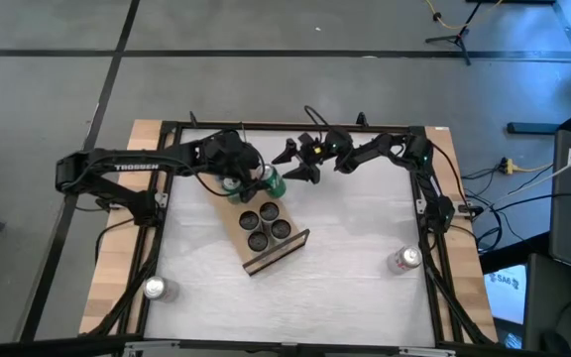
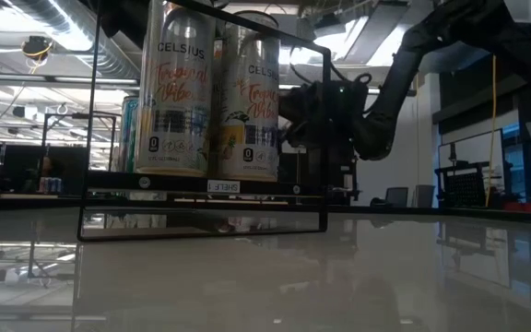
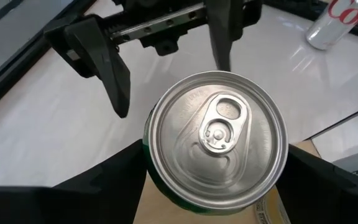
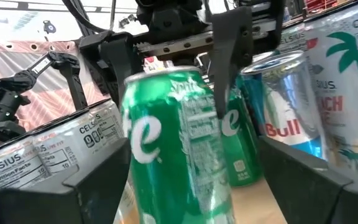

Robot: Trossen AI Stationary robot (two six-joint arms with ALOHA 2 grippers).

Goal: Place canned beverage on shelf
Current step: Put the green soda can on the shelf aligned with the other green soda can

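A green can [image 1: 271, 180] stands upright over the far end of the shelf [image 1: 287, 248], a light-wood board that carries several other cans [image 1: 269, 211]. My left gripper [image 1: 258, 179] reaches in from the table's left and is shut on the green can [image 3: 216, 146]. My right gripper [image 1: 295, 162] comes level from the right and is open. Its fingers [image 3: 112, 74] stand just beyond the can on the far right side. In the right wrist view the green can [image 4: 173, 143] sits between them with gaps. I cannot see them touching it. My left gripper pinches the green can's side wall [image 3: 149, 167] just below the rim, one finger on each opposite side. The fingers slant down from the table's left. The can is upright with its tab up. Its bottom is hidden, so I cannot tell whether it rests on the board.
On the shelf are Celsius cans [image 2: 175, 92] and a Red Bull can [image 4: 284, 106], close beside the green can. One loose can [image 1: 155, 289] stands near the front left corner and another [image 1: 402, 260] near the right edge. The table's dark frame [image 1: 295, 126] runs along the far edge.
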